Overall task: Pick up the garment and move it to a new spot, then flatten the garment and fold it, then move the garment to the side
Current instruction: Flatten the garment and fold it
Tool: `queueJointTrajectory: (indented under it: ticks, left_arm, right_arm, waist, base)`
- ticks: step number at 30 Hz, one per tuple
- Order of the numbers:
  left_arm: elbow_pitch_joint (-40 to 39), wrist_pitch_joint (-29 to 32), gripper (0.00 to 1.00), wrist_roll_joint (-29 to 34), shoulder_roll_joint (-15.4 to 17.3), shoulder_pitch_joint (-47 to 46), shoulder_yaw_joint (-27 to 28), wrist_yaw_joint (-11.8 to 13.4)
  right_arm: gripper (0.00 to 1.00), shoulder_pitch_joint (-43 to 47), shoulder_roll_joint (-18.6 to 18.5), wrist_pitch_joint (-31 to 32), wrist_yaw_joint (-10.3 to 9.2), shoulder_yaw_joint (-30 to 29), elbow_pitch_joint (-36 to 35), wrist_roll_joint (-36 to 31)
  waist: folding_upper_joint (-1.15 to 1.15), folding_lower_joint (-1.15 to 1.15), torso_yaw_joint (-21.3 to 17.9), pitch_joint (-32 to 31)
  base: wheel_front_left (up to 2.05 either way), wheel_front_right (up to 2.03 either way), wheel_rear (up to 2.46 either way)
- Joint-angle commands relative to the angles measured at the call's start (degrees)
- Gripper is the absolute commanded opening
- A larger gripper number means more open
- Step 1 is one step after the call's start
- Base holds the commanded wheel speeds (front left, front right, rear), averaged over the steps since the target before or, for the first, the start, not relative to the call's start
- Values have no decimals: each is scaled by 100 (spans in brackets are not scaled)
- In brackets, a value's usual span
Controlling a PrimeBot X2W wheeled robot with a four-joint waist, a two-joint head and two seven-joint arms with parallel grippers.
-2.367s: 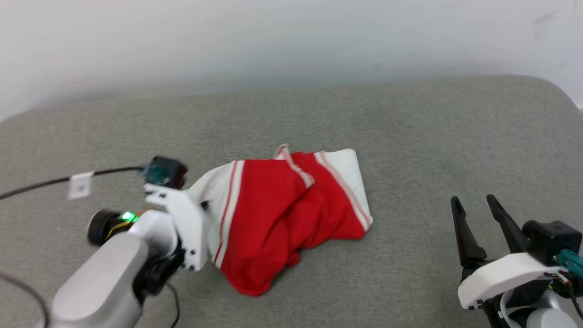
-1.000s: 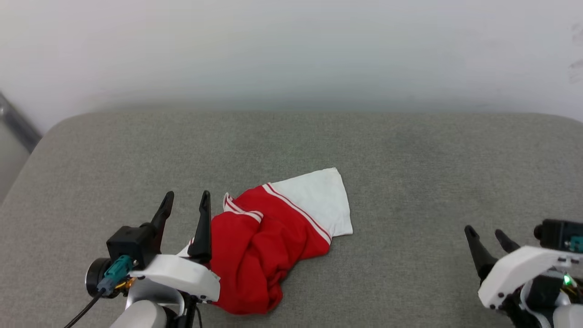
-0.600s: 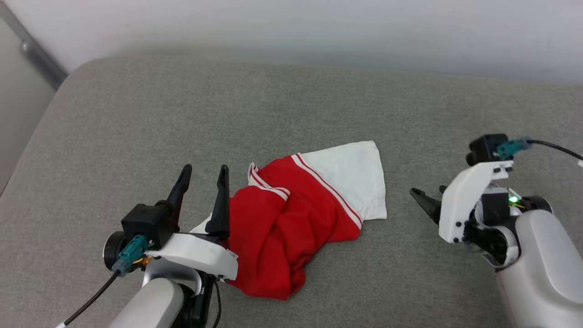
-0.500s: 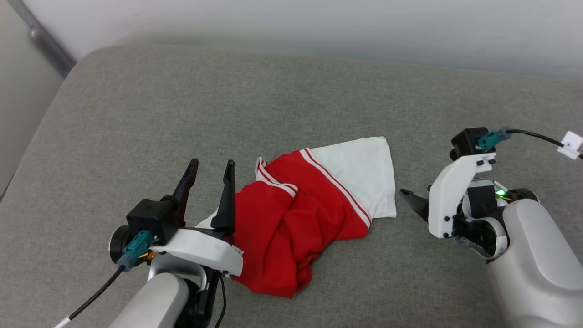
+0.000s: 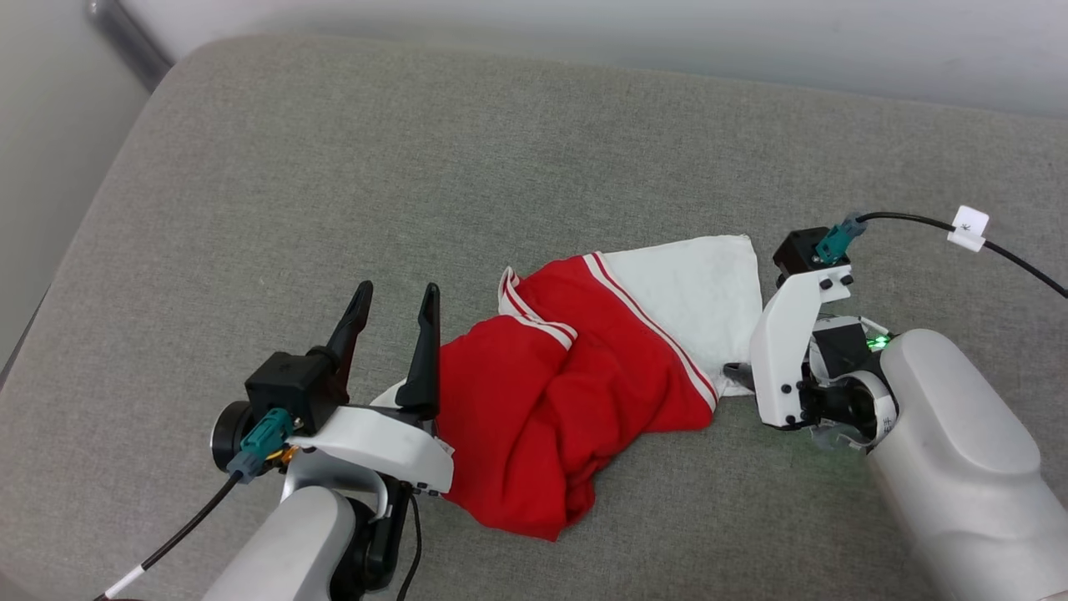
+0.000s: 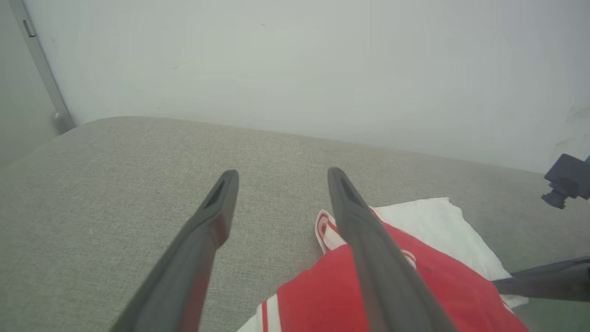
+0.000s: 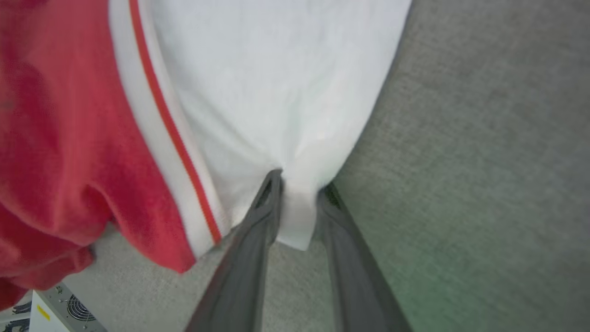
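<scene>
The garment [image 5: 567, 392], red with a white sleeve edged in red stripes, lies crumpled on the grey cushion [image 5: 417, 167]. My right gripper [image 5: 738, 371] reaches in from the right, low at the white sleeve's near corner. In the right wrist view its fingers [image 7: 300, 182] pinch that corner, and the white cloth of the garment [image 7: 258, 92] bunches between them. My left gripper [image 5: 396, 290] stands open at the garment's left edge, fingers pointing forward, nothing between them. In the left wrist view the left gripper [image 6: 282, 173] has its right finger over the garment's red cloth [image 6: 438, 286].
A pale wall runs behind the cushion, with a grey metal bar [image 5: 125, 33] at the far left corner. A black cable with a white tag [image 5: 968, 225] trails from my right wrist. A white box with a fan [image 7: 50, 309] shows below the cushion's edge.
The head camera has tilted and turned. My right arm swung in from the right to the white sleeve's corner and its fingers closed on it. The left gripper opened beside the garment.
</scene>
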Motion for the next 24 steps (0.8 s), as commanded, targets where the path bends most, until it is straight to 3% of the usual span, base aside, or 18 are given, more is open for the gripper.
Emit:
queueJointTrajectory:
  ticks: [1,10,15,18,20,24]
  left_arm:
    - [20,-36,100,28,5,13,32,1]
    - [89,-40,100,-27,134,341,190,71]
    - [30,7,100,-90,243,559,247,151]
    - [-6,35,100,-108,278,645,274,192]
    - [-68,63,100,-151,314,765,295,244]
    - [-125,135,100,-204,388,903,332,311]
  right_arm:
    - [0,278,90,-32,1,243,216,48]
    - [0,-63,-532,-1139,-1,154,-673,-87]
    - [0,593,-983,-1244,-1,-478,-1513,-357]
    - [0,1052,-1064,-1219,-1,-883,-1908,-475]
    - [0,2011,-961,-1067,-1,-1574,-2436,-711]
    - [0,3294,-475,-813,-1,-2330,-2816,-921]
  waist:
    - [0,0,-30,-26]
    - [0,0,-440,-469]
    - [0,0,-767,-744]
    - [0,0,-880,-813]
    - [0,0,-1018,-885]
    - [0,0,-1140,-961]
  base:
    - [0,0,0]
    - [0,0,0]
    - [0,0,0]
    - [0,0,0]
    - [0,0,0]
    - [0,0,0]
